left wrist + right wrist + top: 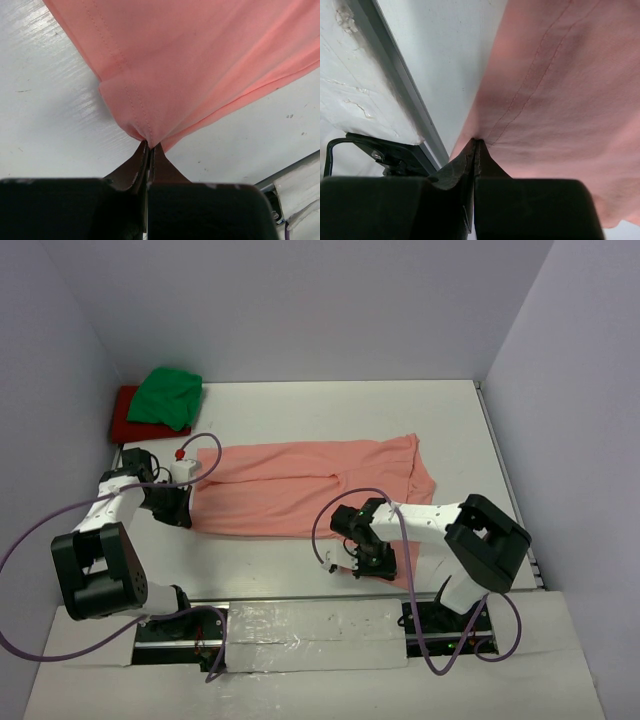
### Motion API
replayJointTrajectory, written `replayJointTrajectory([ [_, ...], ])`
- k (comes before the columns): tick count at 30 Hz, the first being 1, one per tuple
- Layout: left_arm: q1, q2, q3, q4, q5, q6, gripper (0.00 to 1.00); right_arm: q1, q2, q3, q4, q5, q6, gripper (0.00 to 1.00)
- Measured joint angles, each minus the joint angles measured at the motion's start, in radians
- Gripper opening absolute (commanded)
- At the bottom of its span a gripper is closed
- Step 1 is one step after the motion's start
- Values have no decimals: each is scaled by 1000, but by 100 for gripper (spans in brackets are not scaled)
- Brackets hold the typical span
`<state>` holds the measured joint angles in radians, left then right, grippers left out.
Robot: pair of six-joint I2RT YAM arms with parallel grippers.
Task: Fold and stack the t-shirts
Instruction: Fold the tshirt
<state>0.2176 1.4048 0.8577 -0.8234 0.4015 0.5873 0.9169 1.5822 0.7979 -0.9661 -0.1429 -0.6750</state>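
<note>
The salmon-pink t-shirt (300, 485) lies spread across the middle of the table, folded lengthwise. My left gripper (178, 508) is shut on its near left corner; in the left wrist view the jaws (149, 145) pinch a hemmed corner of the pink shirt (200, 65). My right gripper (372, 558) is shut on the shirt's near right part; in the right wrist view the jaws (476, 142) pinch the pink cloth (560, 90) by a stitched seam. The green t-shirt (168, 397) lies crumpled on the red t-shirt (124, 412) at the far left corner.
Grey walls enclose the table on three sides. A metal rail (400, 90) and taped strip (310, 625) run along the near edge by the arm bases. Purple cables (40, 530) loop from both arms.
</note>
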Motion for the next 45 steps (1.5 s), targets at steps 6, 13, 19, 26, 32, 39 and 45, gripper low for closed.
replayJointTrajectory([
  [6, 0, 0, 0, 2, 1, 0, 0, -3, -4, 0, 5, 3, 15, 0],
  [13, 0, 0, 0, 2, 8, 0, 0, -61, -77, 21, 82, 43, 71, 0],
  [19, 0, 0, 13, 0, 23, 1, 0, -144, -155, 90, 148, 92, 118, 0],
  [26, 0, 0, 39, -13, 27, 2, 0, -203, -185, 95, 163, 129, 132, 0],
  [32, 0, 0, 77, -30, 30, 5, 0, -248, -217, 95, 155, 143, 130, 14],
  [39, 0, 0, 85, -37, 31, 7, 0, -247, -232, 106, 16, 1, 35, 50],
  [45, 0, 0, 85, -40, 31, 9, 0, -138, -153, 106, -84, -43, -40, 51],
])
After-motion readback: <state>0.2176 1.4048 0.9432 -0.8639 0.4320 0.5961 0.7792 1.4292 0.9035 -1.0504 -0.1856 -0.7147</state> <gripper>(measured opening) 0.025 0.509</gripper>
